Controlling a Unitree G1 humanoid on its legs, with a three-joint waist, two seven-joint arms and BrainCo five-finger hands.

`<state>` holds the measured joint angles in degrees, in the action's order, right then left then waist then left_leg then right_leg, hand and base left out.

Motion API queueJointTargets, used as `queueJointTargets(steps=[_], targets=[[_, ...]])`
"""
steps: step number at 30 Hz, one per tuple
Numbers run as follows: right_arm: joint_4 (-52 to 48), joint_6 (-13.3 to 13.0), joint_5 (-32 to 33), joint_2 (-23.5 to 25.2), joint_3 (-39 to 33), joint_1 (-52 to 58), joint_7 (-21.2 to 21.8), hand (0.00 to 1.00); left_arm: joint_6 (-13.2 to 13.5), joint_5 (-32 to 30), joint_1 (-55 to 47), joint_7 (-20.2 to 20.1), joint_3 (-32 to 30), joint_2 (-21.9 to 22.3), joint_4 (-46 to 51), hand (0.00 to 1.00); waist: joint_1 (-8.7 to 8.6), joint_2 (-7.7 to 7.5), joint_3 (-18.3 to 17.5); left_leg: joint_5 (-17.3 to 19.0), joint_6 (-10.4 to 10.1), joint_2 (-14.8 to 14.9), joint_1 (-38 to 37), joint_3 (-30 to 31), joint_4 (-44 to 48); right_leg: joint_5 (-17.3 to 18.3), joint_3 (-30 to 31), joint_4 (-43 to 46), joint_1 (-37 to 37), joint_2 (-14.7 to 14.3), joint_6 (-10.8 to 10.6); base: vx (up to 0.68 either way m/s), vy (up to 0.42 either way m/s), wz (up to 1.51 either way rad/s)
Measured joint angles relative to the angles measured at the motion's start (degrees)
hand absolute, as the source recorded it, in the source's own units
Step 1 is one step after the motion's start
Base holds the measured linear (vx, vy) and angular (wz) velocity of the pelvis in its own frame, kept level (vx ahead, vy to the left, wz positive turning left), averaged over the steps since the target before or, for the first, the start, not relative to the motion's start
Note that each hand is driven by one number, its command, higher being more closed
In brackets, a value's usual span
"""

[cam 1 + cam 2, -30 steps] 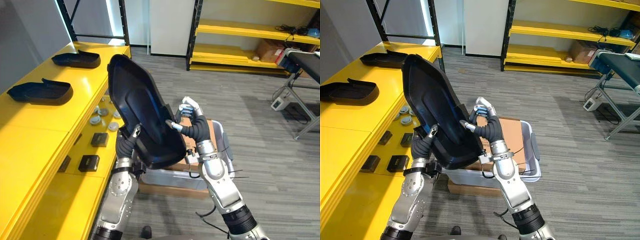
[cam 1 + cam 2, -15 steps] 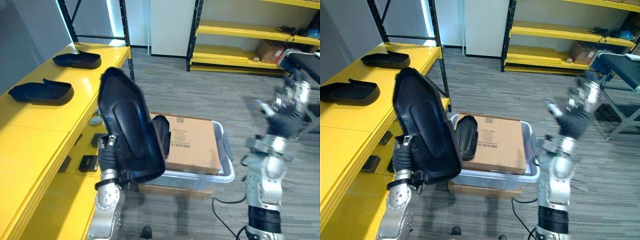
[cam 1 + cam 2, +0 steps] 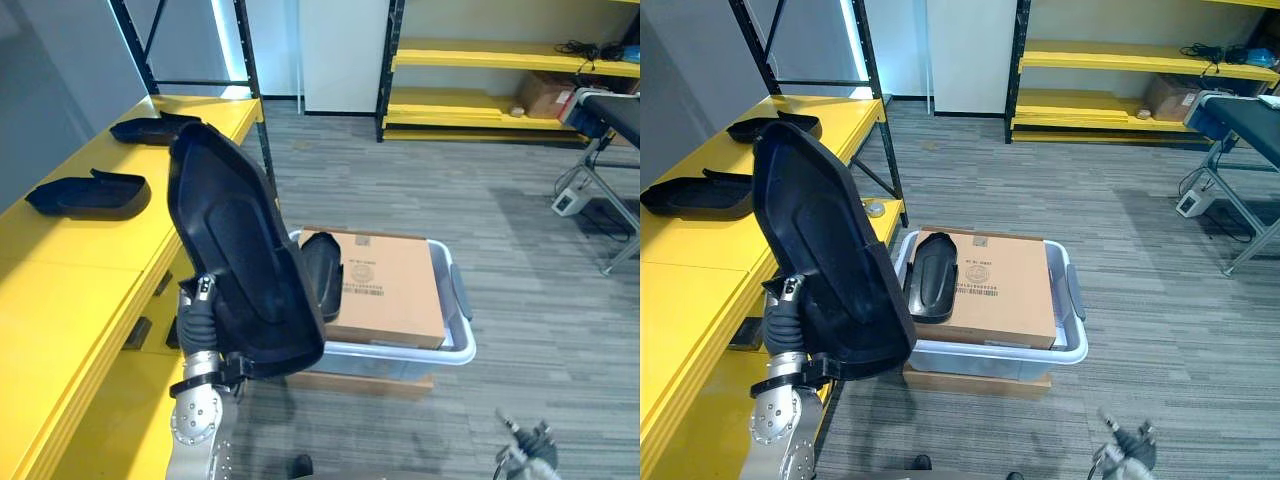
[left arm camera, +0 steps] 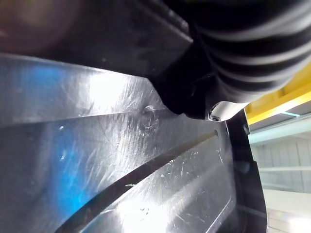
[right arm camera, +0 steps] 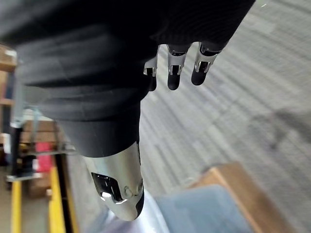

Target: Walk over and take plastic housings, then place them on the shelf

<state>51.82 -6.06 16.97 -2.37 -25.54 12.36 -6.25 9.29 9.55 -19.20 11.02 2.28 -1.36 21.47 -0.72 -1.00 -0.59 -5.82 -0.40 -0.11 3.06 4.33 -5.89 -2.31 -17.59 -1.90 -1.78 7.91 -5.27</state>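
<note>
Withdrawn from the large black plastic housing (image 3: 245, 250), the right robot hand (image 3: 1125, 455) is released; the left robot hand (image 3: 787, 293) holds the housing. Housing judged stiff, light, best taken by its rim.

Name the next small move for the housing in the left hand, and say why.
Probably swing the left hand leftward to carry the black housing over the yellow shelf: it is held upright beside the shelf, and bare surface lies nearer than the two placed housings.
</note>
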Motion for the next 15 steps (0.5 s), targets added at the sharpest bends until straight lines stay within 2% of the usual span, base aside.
queueJointTargets(steps=[2, 5, 6, 7, 8, 9, 10, 11, 12, 13, 15], targets=[[0.9, 0.4, -1.5, 1.0, 2.1, 0.7, 1.0, 0.0, 0.0, 0.0, -0.1, -1.0, 0.1, 0.2, 0.0, 1.0, 0.1, -0.12, 0.7, 0.0, 0.0, -0.2, 0.0, 1.9, 0.2, 1.5, -1.9, 2.2, -0.1, 0.4, -0.3, -0.01, -0.022, 0.58], [0.7, 0.4, -2.5, 2.4, 6.1, 0.3, 1.4, 0.0, -0.1, 0.0, -1.1, -1.1, 0.9, 0.7, 1.7, 1.0, 0.76, -0.28, 3.4, 0.2, -0.1, -2.3, 3.1, 8.3, 4.3, 5.2, -9.3, 8.4, -0.1, 2.5, -0.9, -0.02, -0.016, 1.24], [0.5, 0.4, -2.6, 2.4, 6.7, 0.2, 1.4, 0.0, -0.2, 0.0, -1.3, -1.1, 1.6, 0.9, 2.6, 1.0, 1.52, -0.13, 4.2, 0.4, 0.1, -3.2, 4.8, 10.9, 5.9, 6.4, -12.4, 10.4, -0.1, 3.5, -0.9, -0.02, -0.01, 2.05], [-1.0, 0.4, -3.1, 2.4, 7.9, -0.3, 1.4, 0.0, -0.1, 0.0, -1.8, -1.1, 2.4, 1.5, 4.2, 1.0, 1.65, 0.35, 5.1, 0.7, 0.4, -4.0, 8.3, 12.0, 8.5, 8.0, -18.9, 12.9, -0.5, 5.2, -1.2, -0.01, 0.003, 2.48], [-2.6, 0.2, -3.2, 2.3, 8.5, -0.8, 1.4, 0.0, -0.1, 0.2, -2.0, -1.1, 2.3, 2.3, 5.0, 1.0, 2.04, 0.68, 6.0, 1.0, 0.9, -3.1, 10.0, 7.8, 9.9, 9.0, -23.4, 14.2, -1.2, 6.2, -1.5, -0.01, 0.0, 2.07], [-3.0, 0.2, -3.2, 2.2, 8.5, -1.1, 1.4, 0.0, -0.1, 0.5, -2.2, -1.1, 2.2, 2.3, 5.0, 1.0, 2.27, 0.74, 6.1, 1.2, 1.2, -2.7, 10.7, 6.1, 10.1, 9.2, -24.2, 14.6, -1.2, 6.4, -1.6, -0.01, 0.006, 1.39], [-4.2, 0.1, -3.5, 1.9, 8.6, -1.9, 1.4, 0.0, -0.2, 1.2, -2.2, -1.0, 2.1, 2.7, 5.0, 1.0, 2.9, 1.06, 6.4, 1.9, 2.2, -1.3, 11.8, -0.2, 10.9, 9.5, -27.0, 15.1, -2.2, 6.9, -1.9, -0.01, 0.006, 1.43], [-6.2, -0.1, -3.7, 1.5, 8.7, -2.9, 1.3, 0.0, -0.2, 1.3, -2.2, -1.0, 2.3, 3.4, 5.0, 1.0, 3.3, 1.02, 6.8, 3.0, 3.9, 1.3, 12.3, -11.0, 12.0, 10.0, -31.5, 15.4, -4.8, 7.5, -2.8, 0.02, 0.007, 1.6], [-6.6, -0.2, -3.7, 1.2, 9.1, -3.2, 1.3, 0.0, -0.2, 1.3, -2.2, -1.0, 2.4, 3.5, 5.0, 1.0, 3.25, 0.95, 6.9, 3.3, 4.3, 2.2, 12.2, -15.0, 12.6, 10.1, -33.4, 15.4, -6.0, 7.9, -3.0, 0.09, 0.044, 1.85], [-7.9, -0.2, -3.9, 0.5, 10.6, -3.8, 1.4, 0.0, 0.0, 1.3, -2.1, -1.1, 2.9, 3.4, 5.0, 1.0, 3.42, 0.86, 6.8, 3.7, 4.8, 4.7, 12.1, -24.1, 14.7, 10.3, -37.3, 15.2, -8.3, 8.8, -3.8, 0.08, 0.031, 1.13], [-8.5, -0.3, -4.2, 0.6, 11.1, -4.9, 1.4, 0.0, 0.1, 1.3, -2.1, -1.0, 3.0, 3.4, 5.0, 1.0, 3.84, 0.71, 6.8, 5.0, 5.7, 5.1, 12.4, -29.0, 16.2, 10.1, -39.6, 14.7, -9.6, 9.5, -4.6, 0.09, 0.071, 0.79]])
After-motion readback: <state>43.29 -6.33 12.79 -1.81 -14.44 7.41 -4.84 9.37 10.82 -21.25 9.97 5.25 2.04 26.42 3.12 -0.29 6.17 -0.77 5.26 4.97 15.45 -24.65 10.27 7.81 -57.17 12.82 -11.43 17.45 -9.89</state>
